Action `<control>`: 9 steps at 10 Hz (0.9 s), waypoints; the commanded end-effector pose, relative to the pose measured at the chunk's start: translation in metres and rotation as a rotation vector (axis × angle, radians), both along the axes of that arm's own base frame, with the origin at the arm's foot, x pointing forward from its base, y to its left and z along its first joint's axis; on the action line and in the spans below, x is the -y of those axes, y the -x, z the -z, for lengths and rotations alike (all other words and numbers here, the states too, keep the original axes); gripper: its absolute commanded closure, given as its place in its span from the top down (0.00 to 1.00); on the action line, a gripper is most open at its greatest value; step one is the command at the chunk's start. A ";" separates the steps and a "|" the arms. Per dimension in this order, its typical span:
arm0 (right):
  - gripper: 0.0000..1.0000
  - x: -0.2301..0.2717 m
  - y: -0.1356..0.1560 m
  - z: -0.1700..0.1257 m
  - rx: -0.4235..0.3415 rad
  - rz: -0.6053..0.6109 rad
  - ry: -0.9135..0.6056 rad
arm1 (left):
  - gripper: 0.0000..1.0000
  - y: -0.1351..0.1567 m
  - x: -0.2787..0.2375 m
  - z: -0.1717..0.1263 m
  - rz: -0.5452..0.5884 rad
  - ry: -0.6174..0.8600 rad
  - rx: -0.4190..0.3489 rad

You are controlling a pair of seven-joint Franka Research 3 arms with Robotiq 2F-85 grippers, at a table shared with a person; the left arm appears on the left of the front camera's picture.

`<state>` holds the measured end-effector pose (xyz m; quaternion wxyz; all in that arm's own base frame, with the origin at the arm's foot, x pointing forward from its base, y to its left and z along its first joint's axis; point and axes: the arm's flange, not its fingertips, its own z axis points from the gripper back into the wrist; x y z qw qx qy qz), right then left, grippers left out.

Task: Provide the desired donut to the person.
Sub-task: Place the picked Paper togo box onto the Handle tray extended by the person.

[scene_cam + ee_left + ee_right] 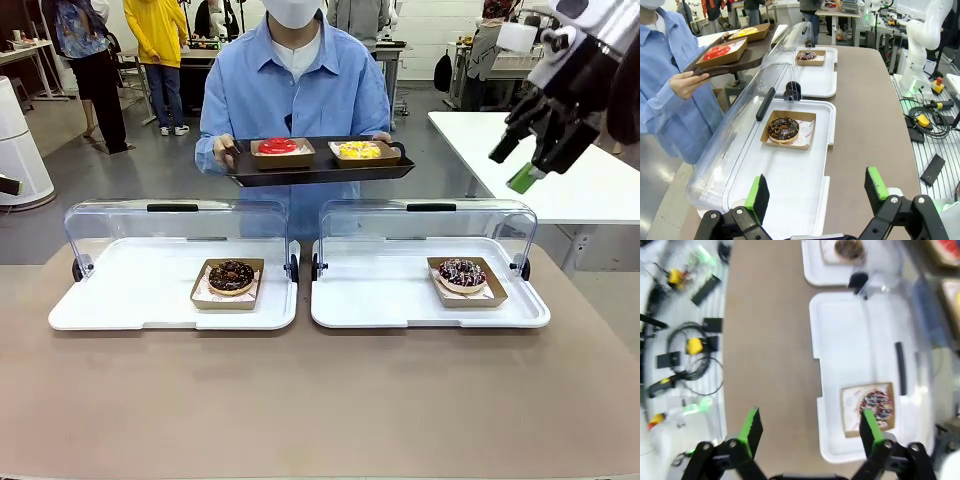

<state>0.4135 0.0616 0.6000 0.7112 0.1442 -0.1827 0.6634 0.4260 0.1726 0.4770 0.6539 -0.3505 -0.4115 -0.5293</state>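
Donuts sit on two white trays on the brown bench (320,400), each under a clear lid that is raised. On the left tray (120,300) a chocolate donut (231,276) lies in a cardboard box near the tray's 3 o'clock edge. On the right tray (380,300) a sprinkled donut (462,272) lies in its box toward 3 o'clock.

At 12 o'clock the person (290,90) stands behind the bench and holds a dark tray (320,170) with a red donut (277,146) and a yellow donut (359,150).

At 2 o'clock the right gripper (520,165) hangs high, jaws wide apart, empty. The left gripper (817,192) is off to the left of the left tray, fully open, with nothing between its pads.
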 end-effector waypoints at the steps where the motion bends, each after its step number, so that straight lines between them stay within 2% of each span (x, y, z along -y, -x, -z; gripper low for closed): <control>1: 1.00 0.006 -0.011 0.026 0.000 0.021 -0.011 | 1.00 0.000 0.001 -0.001 -0.014 -0.002 0.004; 3: 1.00 0.008 -0.013 0.033 0.023 0.077 0.061 | 1.00 0.000 0.001 -0.001 -0.014 -0.002 0.004; 4: 1.00 0.006 -0.011 0.026 -0.014 0.034 0.002 | 1.00 0.000 0.001 -0.001 -0.014 -0.002 0.004; 9: 1.00 0.006 -0.011 0.026 -0.014 0.034 0.002 | 1.00 0.000 0.001 -0.001 -0.014 -0.002 0.004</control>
